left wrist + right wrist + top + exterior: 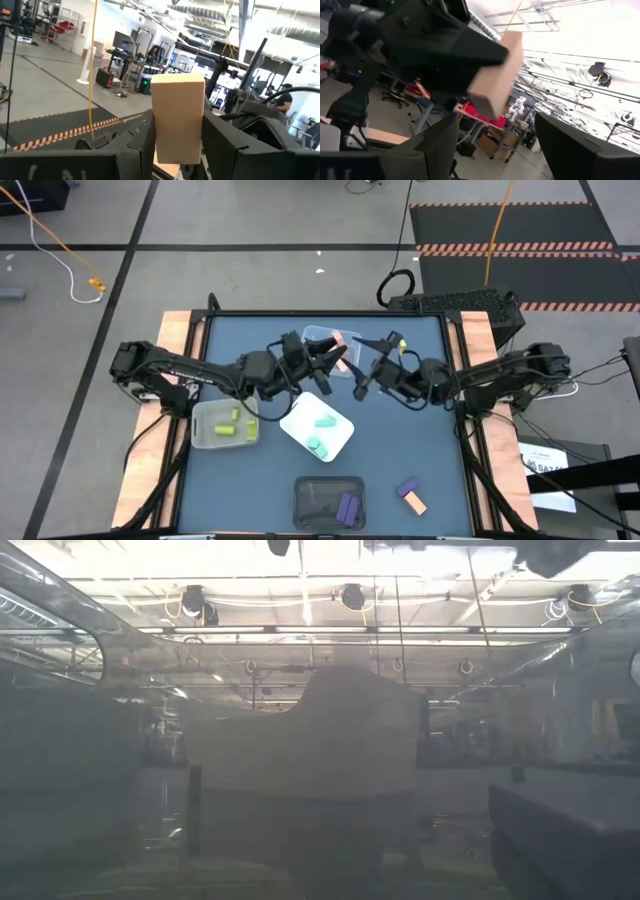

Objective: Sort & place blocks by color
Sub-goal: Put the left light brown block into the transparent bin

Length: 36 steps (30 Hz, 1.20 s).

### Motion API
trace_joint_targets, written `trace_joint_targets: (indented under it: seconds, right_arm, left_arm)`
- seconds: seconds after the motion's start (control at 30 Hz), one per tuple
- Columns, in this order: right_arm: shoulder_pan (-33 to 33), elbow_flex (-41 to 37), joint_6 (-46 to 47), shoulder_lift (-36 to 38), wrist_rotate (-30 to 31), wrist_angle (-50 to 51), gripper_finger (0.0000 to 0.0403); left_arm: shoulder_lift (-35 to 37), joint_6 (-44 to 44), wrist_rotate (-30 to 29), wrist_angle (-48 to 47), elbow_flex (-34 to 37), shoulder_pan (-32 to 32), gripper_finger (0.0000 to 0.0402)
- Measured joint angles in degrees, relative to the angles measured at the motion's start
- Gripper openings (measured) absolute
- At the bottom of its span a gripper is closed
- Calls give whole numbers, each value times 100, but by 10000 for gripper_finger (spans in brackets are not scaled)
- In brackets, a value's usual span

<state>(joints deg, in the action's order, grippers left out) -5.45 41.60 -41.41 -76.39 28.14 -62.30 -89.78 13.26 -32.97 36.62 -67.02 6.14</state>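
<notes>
Salmon-orange block [177, 117] clamped in left end effector [177, 145], right end effector [495, 150] open beside it

Left gripper [333, 358] and right gripper [362, 372] meet above the table's [440, 470] far middle, over the far bin [318, 338]. Left one clamps a bar block [177, 117]; right one's fingers apart, just beside it. Nearer the left edge, a bin [205, 437] holds several blocks [233, 423]. Right of it, mid-table, a tilted bin [340, 442] holds two blocks [318, 434]. At the near edge, another bin [312, 502] holds two blocks [347, 507]. Right of that, two blocks [410, 494] lie touching on the table.
</notes>
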Motion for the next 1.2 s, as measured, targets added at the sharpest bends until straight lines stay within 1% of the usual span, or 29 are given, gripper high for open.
trace_joint_targets:
  seconds: [0.13, 0.3, 0.4, 0.6, 0.8, 1.0, 1.2]
  right_arm:
    - [125, 375, 13, -399, -12, -15, 252]
    - [166, 377, -67, -536, -133, -571, 249]
    - [147, 377, -305, -541, -138, -488, 236]
    - [83, 377, -728, -541, -138, -474, 191]
    - [80, 375, -775, -541, -138, -466, 140]
    - [76, 366, -901, -540, -107, -421, 94]
    - [7, 366, -881, -532, -91, -385, 43]
  left_arm:
    - [-2, -6, 5, -12, 0, -22, 127]
    - [-2, -122, 12, 44, 0, -16, 127]
    - [0, -120, 13, -5, 0, -16, 127]
    - [-2, -71, 13, -159, 0, -16, 127]
    - [-2, 21, -42, -259, 0, -16, 138]
    - [4, 81, -106, -347, 0, -16, 134]
    - [4, 33, -33, -433, 0, -16, 162]
